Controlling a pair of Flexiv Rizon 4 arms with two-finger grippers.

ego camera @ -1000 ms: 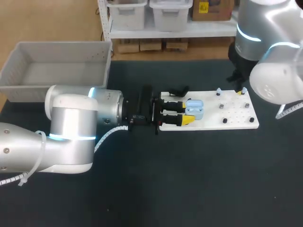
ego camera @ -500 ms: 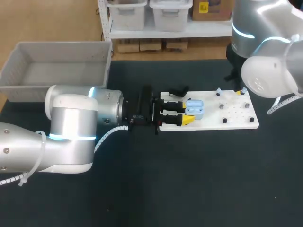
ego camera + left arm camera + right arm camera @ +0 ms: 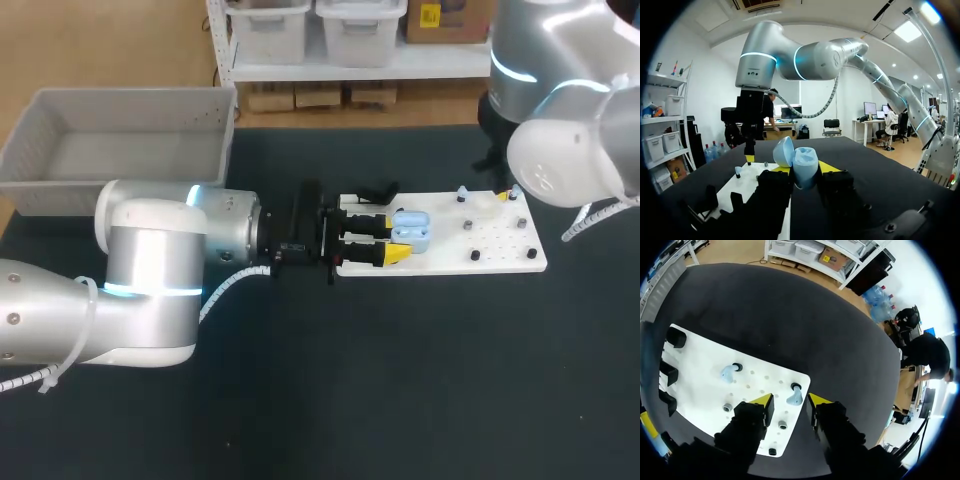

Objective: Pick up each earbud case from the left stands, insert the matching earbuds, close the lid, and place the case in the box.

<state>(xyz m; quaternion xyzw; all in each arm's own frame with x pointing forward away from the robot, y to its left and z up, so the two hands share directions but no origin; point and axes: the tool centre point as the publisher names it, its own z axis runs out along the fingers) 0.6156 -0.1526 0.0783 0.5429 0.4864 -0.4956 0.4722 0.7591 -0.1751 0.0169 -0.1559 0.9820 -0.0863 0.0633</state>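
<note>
Gripping the light-blue earbud case (image 3: 411,231) in the left jaws, clenched on it from two sides, with its lid (image 3: 783,151) tipped open, over the left end of the white board (image 3: 500,262) near the middle of the bench (image 3: 400,400). Hovering with the right jaws partly open above the board's far right corner, yellow tips either side of one earbud (image 3: 794,396) standing by its peg, apparently without contact. Leaving a second earbud (image 3: 730,372) further along the far edge, toward the case. Cannot tell from the wrist views whether anything already sits inside the case. Judging this as the earbud-fetching step, early in the task, with insertion, lid closing and boxing all to come. Calling next for a straight descent onto the earbud, a gentle squeeze on so small and smooth a piece, a clean lift, then a carry across to the open case. Saving the grey box (image 3: 120,150) at the bench's far left corner for last.
</note>
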